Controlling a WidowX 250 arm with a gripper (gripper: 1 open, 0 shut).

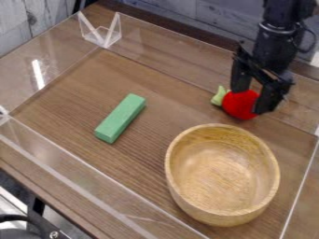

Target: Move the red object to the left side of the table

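The red object (240,104), a small round toy fruit with a green leafy end (221,94), lies on the dark wood-grain table (162,84) at the right, just beyond the wooden bowl. My gripper (258,90) hangs from above directly over it, open, with one finger on each side of the fruit. The black fingers cover part of the fruit's top. I cannot tell whether the fingertips touch it.
A large wooden bowl (225,174) stands at the front right. A green rectangular block (119,118) lies left of centre. Low clear acrylic walls (50,65) border the table, with a clear bracket (100,31) at the far left corner.
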